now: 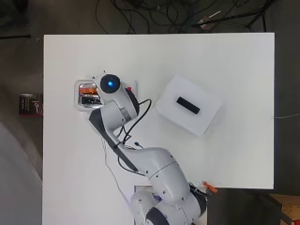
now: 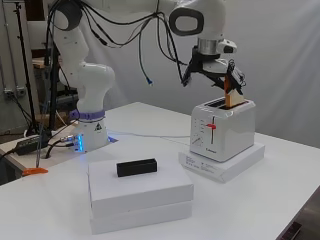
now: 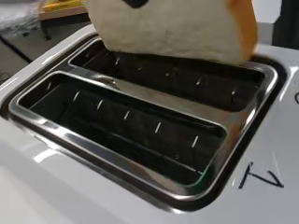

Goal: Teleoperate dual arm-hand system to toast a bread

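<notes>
White fabric hangs behind the white surface (image 2: pixel 280 165), and cables trail across the floor past its far edge. Above the toaster (image 2: pixel 223 131), the hand (image 2: pixel 212 67) curls its fingers around a slice of bread (image 2: pixel 233 94), whose lower edge dips into one slot. Nearer me, a black block (image 2: pixel 136 167) lies on stacked white boxes (image 2: pixel 140 197).

Dark floor (image 1: pixel 18 56) with black cables (image 1: pixel 154 14) beyond the table; pale curtain (image 2: pixel 290 60) behind.
</notes>
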Available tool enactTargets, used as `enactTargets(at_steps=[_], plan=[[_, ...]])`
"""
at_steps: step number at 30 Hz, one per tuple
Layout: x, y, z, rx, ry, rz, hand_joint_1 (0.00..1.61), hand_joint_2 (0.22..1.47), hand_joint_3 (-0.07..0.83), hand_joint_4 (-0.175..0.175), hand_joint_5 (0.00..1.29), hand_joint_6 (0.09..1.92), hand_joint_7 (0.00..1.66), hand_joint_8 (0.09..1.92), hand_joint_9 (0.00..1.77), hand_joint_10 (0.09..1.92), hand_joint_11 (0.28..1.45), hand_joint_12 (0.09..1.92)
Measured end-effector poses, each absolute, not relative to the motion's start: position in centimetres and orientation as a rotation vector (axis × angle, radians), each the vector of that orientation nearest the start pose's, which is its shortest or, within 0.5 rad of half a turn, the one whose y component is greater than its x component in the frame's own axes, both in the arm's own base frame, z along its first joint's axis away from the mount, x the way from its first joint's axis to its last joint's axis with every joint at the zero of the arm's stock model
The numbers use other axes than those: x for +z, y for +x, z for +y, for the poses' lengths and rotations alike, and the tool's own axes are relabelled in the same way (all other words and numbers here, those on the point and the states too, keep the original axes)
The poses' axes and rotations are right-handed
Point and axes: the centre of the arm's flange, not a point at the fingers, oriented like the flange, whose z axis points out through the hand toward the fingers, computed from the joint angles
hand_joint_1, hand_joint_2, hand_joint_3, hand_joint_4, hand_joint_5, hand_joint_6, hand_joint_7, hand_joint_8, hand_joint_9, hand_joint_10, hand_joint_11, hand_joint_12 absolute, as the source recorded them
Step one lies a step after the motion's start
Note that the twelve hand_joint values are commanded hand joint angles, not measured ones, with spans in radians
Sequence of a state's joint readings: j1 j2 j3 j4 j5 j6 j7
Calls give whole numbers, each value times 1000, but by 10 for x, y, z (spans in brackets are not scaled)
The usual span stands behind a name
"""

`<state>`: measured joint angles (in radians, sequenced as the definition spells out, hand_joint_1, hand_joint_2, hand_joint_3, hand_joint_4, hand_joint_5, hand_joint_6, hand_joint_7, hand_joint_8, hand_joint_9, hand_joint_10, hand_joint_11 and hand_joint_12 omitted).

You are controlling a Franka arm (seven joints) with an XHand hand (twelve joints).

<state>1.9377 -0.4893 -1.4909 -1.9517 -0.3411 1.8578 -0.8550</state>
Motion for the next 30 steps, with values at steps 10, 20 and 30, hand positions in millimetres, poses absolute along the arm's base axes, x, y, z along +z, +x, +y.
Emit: enactTargets(at_steps=[10,20,30], plan=[[441,535,138,30,-2240,-1891,1177,1202,1,-28,715,1338,948,1096,1258,179,822,87],[465,531,144,-26,-2251,-1926,1189,1185,-1,-39,760,1224,966,1119,1324,160,886,87],[457,532,146,-15,-2168,-1980,1204,1179,-1,-79,763,1190,989,1116,1239,443,693,645]])
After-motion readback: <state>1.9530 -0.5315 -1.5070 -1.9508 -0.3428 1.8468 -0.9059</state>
